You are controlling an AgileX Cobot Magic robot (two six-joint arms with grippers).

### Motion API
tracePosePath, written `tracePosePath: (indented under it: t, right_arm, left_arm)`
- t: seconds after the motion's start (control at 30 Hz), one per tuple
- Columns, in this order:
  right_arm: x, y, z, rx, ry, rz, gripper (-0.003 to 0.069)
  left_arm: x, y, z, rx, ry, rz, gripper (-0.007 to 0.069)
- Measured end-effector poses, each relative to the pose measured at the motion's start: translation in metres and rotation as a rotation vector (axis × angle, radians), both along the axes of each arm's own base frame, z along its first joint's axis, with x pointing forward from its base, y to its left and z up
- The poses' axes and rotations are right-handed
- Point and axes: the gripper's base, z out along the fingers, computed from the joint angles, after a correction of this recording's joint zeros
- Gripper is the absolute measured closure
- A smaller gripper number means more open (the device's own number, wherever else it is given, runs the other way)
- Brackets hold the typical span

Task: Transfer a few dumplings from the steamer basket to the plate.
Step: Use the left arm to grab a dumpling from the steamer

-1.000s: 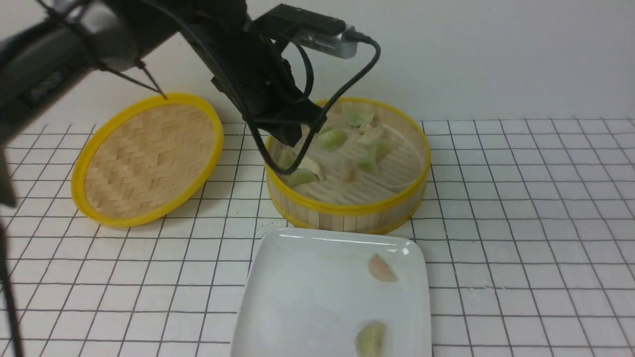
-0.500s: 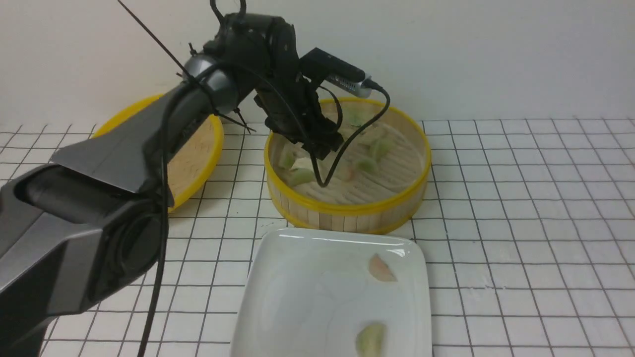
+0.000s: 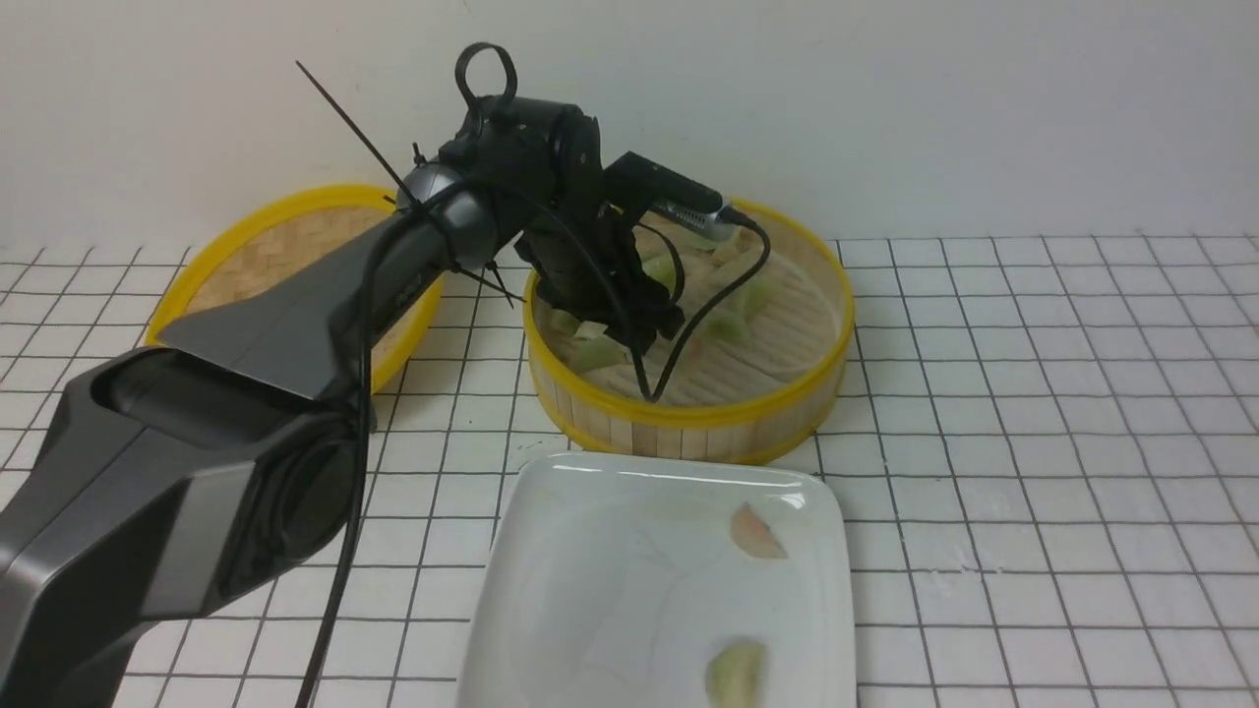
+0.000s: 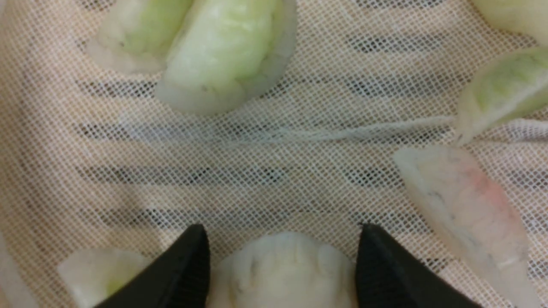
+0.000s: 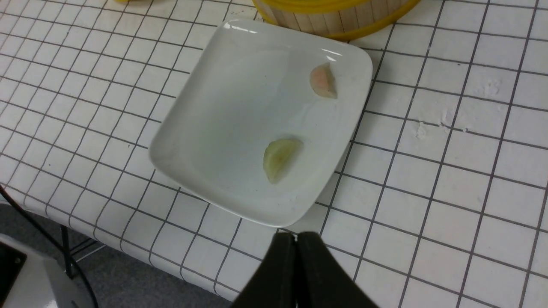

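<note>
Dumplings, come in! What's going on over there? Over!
Left gripper open around a whitish dumpling, in the steamer basket. Right gripper shut, empty. Two dumplings on plate. Other dumplings sit close by.

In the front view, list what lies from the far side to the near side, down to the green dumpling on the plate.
Steamer basket → pink dumpling on the plate → green dumpling on the plate
</note>
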Motion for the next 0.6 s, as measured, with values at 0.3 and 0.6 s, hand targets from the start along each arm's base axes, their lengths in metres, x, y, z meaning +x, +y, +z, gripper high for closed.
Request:
tracePosePath:
  t: [0.3,0.6]
  right_arm:
    - [0.0,0.0,0.0,0.0,0.001,0.0,0.0673]
    - [0.001,0.001,0.0,-0.001,0.003,0.0,0.0673]
  left_arm:
    - [-0.005,0.002,0.029,-0.004,0.056,0.041,0.0232]
    - [-0.018,0.003,0.12,-0.133,-0.095,0.065,0.0232]
